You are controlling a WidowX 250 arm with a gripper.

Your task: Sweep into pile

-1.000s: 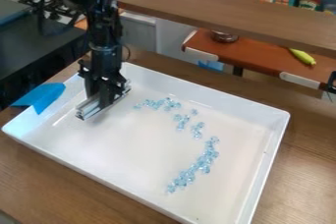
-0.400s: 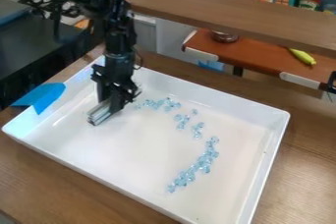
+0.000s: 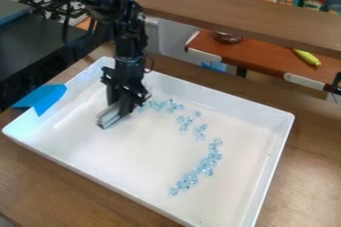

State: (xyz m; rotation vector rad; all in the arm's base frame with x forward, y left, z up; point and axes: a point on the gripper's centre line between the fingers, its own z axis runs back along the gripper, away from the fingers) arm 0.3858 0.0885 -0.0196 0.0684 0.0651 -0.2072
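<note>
The black gripper (image 3: 120,107) hangs low over the upper left part of the white tray (image 3: 86,176). It is shut on a pale grey sweeping bar (image 3: 110,116), whose lower end is at or near the tray floor. Clear light-blue pieces (image 3: 198,170) lie in an arc on the tray, from beside the gripper across to the right and down toward the front. The upper bunch (image 3: 165,105) sits just right of the gripper, with small clusters between it and the longer lower strip.
Blue tape (image 3: 48,98) covers the tray's left rim. A wooden shelf (image 3: 233,16) spans above the tray's far side. Behind it stands a brown toy counter (image 3: 259,60) with a yellow-green banana (image 3: 307,57) and a metal bowl (image 3: 228,37).
The gripper has moved right with the grey bar, from near the tray's left side to beside the upper pieces. The pieces lie as before.
</note>
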